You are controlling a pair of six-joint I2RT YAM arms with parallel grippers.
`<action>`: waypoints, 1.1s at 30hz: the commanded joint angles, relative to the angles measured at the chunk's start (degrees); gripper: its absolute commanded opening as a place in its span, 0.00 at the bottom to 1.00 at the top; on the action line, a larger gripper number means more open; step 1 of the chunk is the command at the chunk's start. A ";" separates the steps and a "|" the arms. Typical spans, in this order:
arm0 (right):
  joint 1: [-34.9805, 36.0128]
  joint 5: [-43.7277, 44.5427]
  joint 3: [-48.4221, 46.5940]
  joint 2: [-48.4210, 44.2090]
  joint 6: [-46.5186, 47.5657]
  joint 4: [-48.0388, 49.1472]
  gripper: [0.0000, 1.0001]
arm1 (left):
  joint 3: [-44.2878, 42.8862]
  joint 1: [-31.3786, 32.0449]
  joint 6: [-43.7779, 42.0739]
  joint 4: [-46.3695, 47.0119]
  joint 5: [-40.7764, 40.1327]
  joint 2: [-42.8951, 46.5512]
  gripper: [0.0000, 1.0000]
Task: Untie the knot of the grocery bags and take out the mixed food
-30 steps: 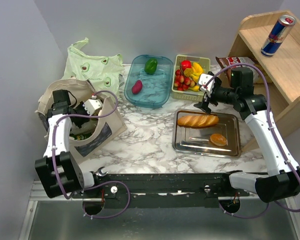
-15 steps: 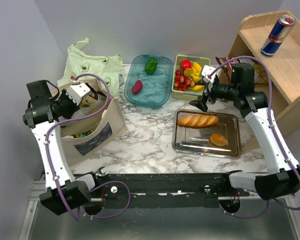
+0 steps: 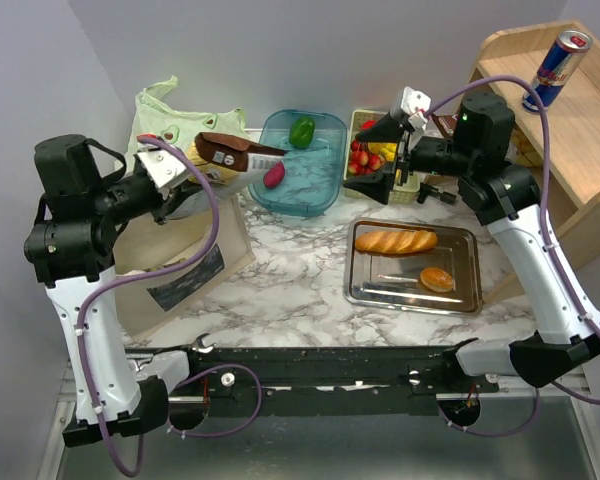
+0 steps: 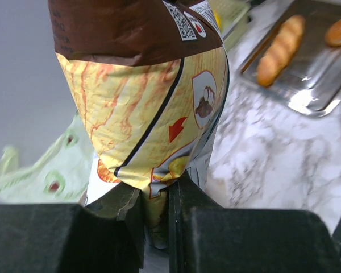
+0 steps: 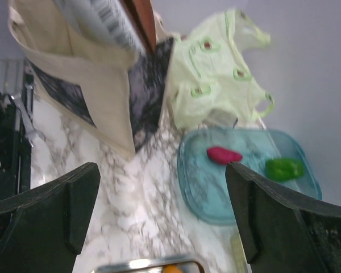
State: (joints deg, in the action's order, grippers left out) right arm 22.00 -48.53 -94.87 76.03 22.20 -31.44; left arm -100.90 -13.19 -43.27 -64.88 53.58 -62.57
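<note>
My left gripper (image 3: 187, 167) is shut on the lower end of a brown and yellow crisp bag (image 3: 231, 156), held in the air above the beige tote (image 3: 176, 258); in the left wrist view the crisp bag (image 4: 148, 102) is pinched between the fingers (image 4: 187, 216). The pale green bag (image 3: 176, 118) lies crumpled behind the tote; the knot is out of view. My right gripper (image 3: 368, 156) hangs open over the yellow basket (image 3: 364, 118) of strawberries and bananas. A green pepper (image 3: 302, 131) and a magenta vegetable (image 3: 274, 175) lie in the teal tray (image 3: 325, 190).
A metal tray (image 3: 460, 300) at centre right holds a bread loaf (image 3: 395, 241) and a bun (image 3: 437, 278). A wooden shelf (image 3: 570, 150) at the right carries a drink can (image 3: 556, 57). The right wrist view looks across to the tote (image 5: 85, 74) and the teal tray (image 5: 216, 193).
My left arm has risen out of the tote with the crisp bag and swung it up and to the right. The right gripper has lifted and turned left over the basket, staying open.
</note>
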 commanded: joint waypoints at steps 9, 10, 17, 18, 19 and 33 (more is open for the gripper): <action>9.52 -3.27 -17.80 5.59 -9.82 2.03 1.00 | 1.64 22.38 8.54 8.87 8.47 -1.78 0.00; 10.58 -3.46 -17.52 5.39 -9.17 1.26 1.00 | 1.46 23.54 8.55 8.90 8.23 -2.16 0.00; 19.40 0.17 -15.00 4.70 -5.90 -3.13 1.00 | 1.76 29.72 11.02 12.93 7.85 -4.44 0.00; 20.34 1.45 -14.47 4.57 -5.45 -3.26 1.00 | 1.76 30.33 11.71 13.89 8.15 -4.55 0.00; 21.12 2.23 -13.94 4.47 -4.76 -3.36 1.00 | 1.76 30.70 12.49 14.75 8.48 -4.66 0.00; 22.65 12.19 5.61 -5.98 -13.98 22.45 1.00 | 10.88 35.04 25.99 34.79 16.51 -2.52 0.00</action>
State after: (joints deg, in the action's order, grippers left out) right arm 44.18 -39.18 -91.61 70.94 12.38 -17.47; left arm -89.47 19.73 -21.34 -41.34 62.46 -66.13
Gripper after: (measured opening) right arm 0.998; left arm 0.181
